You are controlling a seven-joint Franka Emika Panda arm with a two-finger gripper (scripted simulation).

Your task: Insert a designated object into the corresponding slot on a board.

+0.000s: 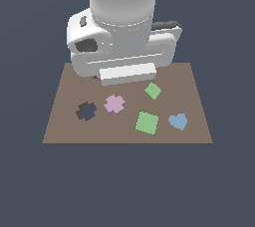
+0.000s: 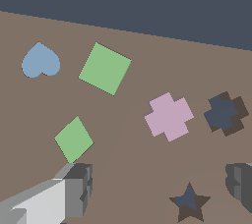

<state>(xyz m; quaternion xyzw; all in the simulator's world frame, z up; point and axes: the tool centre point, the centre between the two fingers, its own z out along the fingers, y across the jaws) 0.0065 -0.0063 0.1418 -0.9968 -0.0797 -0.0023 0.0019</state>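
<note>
While your end effector point(image 2: 157, 188) hangs wide open and empty, the pink cross point(image 2: 169, 116) lies flat mid-board point(image 1: 64, 131), just beside its slot point(image 2: 225, 113). Bare board surrounds it; star cutout point(image 2: 189, 202), green diamond point(image 2: 74, 139), green square point(image 2: 105, 68) and heart point(image 2: 40, 61) sit apart.

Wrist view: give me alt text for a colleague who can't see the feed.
A pale-pink cross piece lies flat on the brown board, apart from the dark cross-shaped slot beside it. The open gripper hangs above the board, holding nothing, with a star cutout between its fingers. Two green squares and a blue heart lie farther off.
</note>
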